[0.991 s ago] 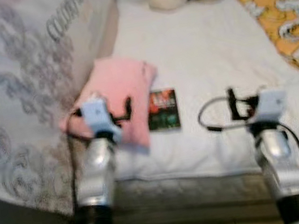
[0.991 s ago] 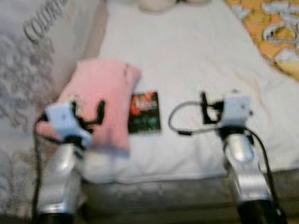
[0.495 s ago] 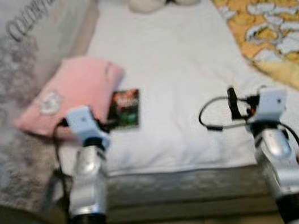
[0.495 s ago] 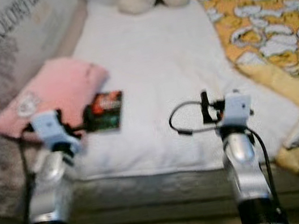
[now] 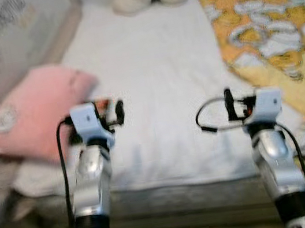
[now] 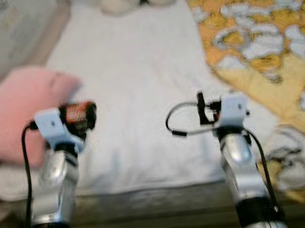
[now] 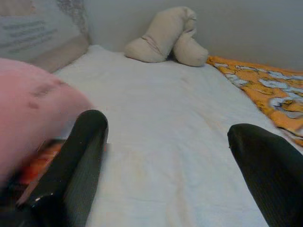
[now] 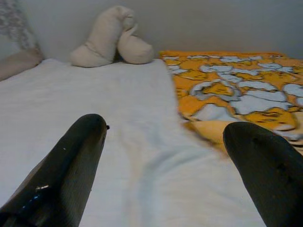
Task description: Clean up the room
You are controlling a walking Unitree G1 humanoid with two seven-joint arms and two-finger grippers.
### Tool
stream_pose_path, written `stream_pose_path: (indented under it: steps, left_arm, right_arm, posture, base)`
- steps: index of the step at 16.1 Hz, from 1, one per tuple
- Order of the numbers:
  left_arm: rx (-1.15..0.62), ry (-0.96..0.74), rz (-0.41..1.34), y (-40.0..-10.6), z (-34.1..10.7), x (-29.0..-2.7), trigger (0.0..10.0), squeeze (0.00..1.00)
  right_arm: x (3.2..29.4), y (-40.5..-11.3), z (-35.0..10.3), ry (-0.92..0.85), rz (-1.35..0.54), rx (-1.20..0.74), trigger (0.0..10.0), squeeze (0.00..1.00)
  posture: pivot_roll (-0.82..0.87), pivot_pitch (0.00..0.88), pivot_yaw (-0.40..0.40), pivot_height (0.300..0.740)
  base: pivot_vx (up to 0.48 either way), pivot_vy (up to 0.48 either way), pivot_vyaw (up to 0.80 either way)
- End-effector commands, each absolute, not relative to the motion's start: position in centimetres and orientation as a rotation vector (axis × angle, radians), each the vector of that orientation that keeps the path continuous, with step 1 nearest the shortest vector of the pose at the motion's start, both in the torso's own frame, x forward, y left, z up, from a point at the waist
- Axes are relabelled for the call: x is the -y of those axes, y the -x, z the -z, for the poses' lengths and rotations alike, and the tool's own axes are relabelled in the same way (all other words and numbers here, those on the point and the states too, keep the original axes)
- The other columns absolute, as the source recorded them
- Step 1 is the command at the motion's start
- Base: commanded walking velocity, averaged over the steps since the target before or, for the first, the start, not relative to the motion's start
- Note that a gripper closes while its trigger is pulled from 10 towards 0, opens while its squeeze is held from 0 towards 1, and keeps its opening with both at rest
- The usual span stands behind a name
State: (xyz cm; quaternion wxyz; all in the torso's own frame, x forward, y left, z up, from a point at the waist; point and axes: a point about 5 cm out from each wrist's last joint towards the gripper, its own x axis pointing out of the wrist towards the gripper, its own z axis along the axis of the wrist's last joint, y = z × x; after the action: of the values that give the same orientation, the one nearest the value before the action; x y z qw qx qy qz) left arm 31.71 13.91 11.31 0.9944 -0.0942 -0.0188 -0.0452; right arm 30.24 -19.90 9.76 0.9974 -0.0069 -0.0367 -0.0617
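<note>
Both grippers, left gripper (image 7: 165, 165) and right gripper (image 8: 165, 161), are held spread and empty over the bed (image 5: 154, 90), an approach judged underway toward the orange blanket.

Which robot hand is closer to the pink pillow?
The left. Its tool hangs open right beside the pink pillow, by its near corner. The right tool, also open, is across the white sheet, nearer the orange blanket.

1 pink pillow (image 5: 27, 120), 1 beige plush toy (image 8: 110, 40), 1 orange blanket (image 5: 269, 24), 2 grippers
</note>
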Motion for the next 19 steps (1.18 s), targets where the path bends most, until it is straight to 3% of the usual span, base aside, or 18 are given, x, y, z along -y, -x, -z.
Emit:
stream_pose_path:
  steps: [1, 12, 13, 14, 19]
  left_arm:
    - [0.047, 0.205, 0.120, -31.4, -11.4, -13.0, 10.0, 0.00]
    - [0.103, 0.210, 0.179, -31.2, -12.3, -12.1, 10.0, 0.00]
    - [0.106, 0.225, 0.194, -31.1, -12.3, -11.9, 10.0, 0.00]
    - [0.111, 0.235, 0.212, -31.1, -12.4, -11.7, 10.0, 0.00]
    - [0.129, 0.237, 0.278, -31.5, -12.9, -10.8, 10.0, 0.00]
  right_arm:
    - [21.1, -30.1, -10.1, 0.028, 0.151, 0.084, 10.0, 1.00]
    - [21.0, -30.8, -9.9, 0.043, 0.143, 0.056, 10.0, 0.97]
    - [20.9, -30.9, -10.0, 0.050, 0.136, 0.056, 10.0, 0.08]
    - [20.8, -30.9, -10.0, 0.051, 0.126, 0.059, 10.0, 0.00]
    - [21.2, -30.9, -10.0, 0.053, 0.150, 0.063, 10.0, 0.00]
  posture:
    - [-0.06, 0.010, 0.017, 0.740]
    - [-0.05, 0.011, 0.007, 0.740]
    - [-0.05, 0.009, 0.007, 0.740]
    - [-0.06, 0.003, 0.008, 0.740]
    - [-0.09, 0.000, 0.036, 0.740]
  base:
    - [0.266, -0.394, 0.00]
    - [0.256, -0.402, 0.00]
    - [0.240, -0.412, 0.00]
    - [0.000, -0.439, 0.00]
    - [0.000, -0.453, 0.00]
